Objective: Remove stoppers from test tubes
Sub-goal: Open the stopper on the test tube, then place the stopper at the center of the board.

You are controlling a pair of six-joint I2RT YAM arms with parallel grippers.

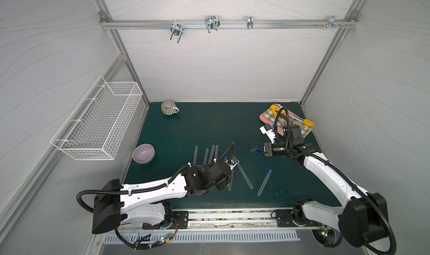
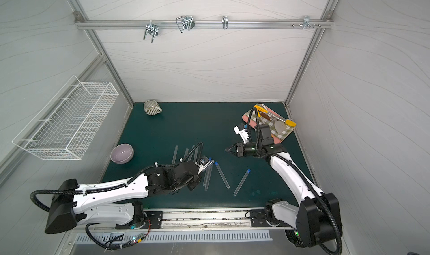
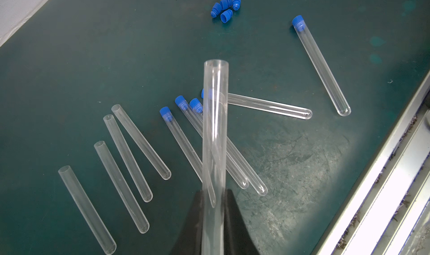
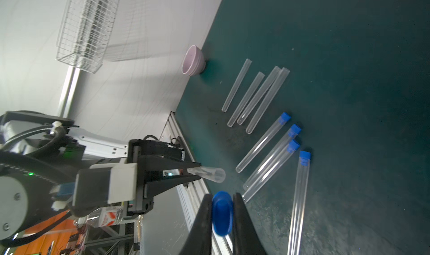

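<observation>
Between the black tapered jaws of my right pincer (image 4: 222,195) sits a smooth blue flanged stopper (image 4: 222,215), pinched tight. My left pincer (image 4: 199,171) clamps a clear, thin, open-mouthed tube (image 3: 215,135). Beyond, on the scuffed dark-green mat (image 3: 69,67), lie four bare tubes (image 3: 122,186), five blue-capped tubes (image 3: 321,66) and a small heap of loose stoppers (image 3: 226,6).

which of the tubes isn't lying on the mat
The uncapped test tube clamped in the left tool, held up off the mat with its open mouth pointing away from the tool; the other nine tubes all lie flat on it.
</observation>
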